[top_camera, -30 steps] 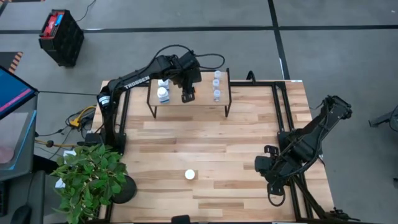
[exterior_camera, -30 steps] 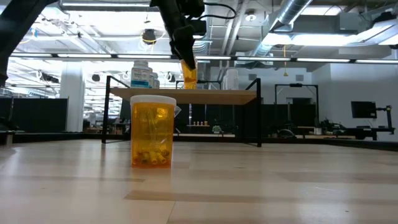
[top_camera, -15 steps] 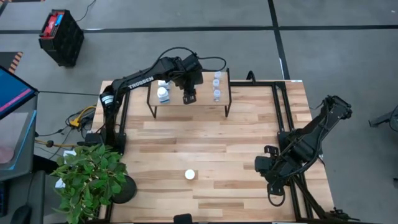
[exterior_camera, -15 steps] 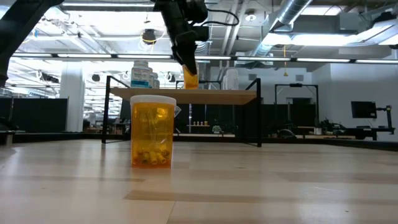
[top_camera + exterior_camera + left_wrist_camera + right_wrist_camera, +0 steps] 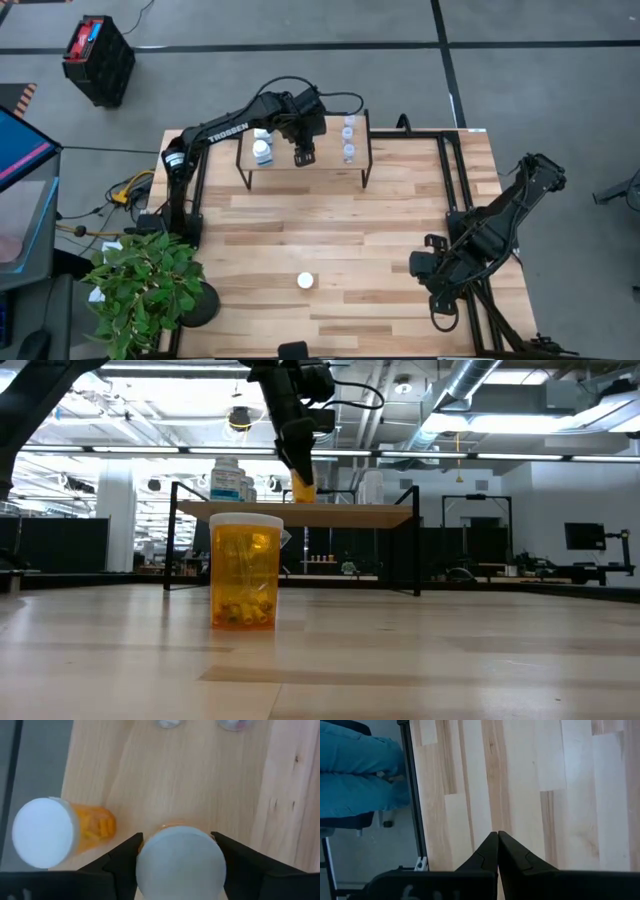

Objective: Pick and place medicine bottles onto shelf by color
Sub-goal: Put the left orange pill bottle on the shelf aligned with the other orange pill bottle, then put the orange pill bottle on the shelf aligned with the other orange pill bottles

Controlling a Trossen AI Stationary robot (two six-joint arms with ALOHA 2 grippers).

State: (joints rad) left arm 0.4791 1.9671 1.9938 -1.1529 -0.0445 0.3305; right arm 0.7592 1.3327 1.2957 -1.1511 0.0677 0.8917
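Shelf (image 5: 330, 160) of light wood on thin black legs stands at the far edge of the slatted wooden table (image 5: 380, 240), and the left gripper (image 5: 303, 155) hangs over its middle. In the left wrist view, the gripper's two dark fingers (image 5: 122, 857) flank the white cap of an orange medicine bottle (image 5: 181, 865), which stands upright on the shelf board. Whether the fingers grip the bottle or have let go cannot be told. In the low view this bottle (image 5: 303, 489) shows as an orange shape on the shelf top directly under the gripper (image 5: 298, 468).

A second orange bottle (image 5: 60, 832) with a white cap stands on the shelf just beside the first. White bottles (image 5: 262, 150) sit toward the shelf's left end, and clear bluish bottles (image 5: 349, 140) toward its right end.

One more orange bottle (image 5: 306, 281) stands alone on the table, well apart from the shelf, near the front edge; it fills the foreground of the low view (image 5: 245, 570).

The right gripper (image 5: 432, 290) rests at the table's right front corner, fingers (image 5: 510, 855) pressed together and empty.

A potted plant (image 5: 145, 290) stands at the table's left front corner.
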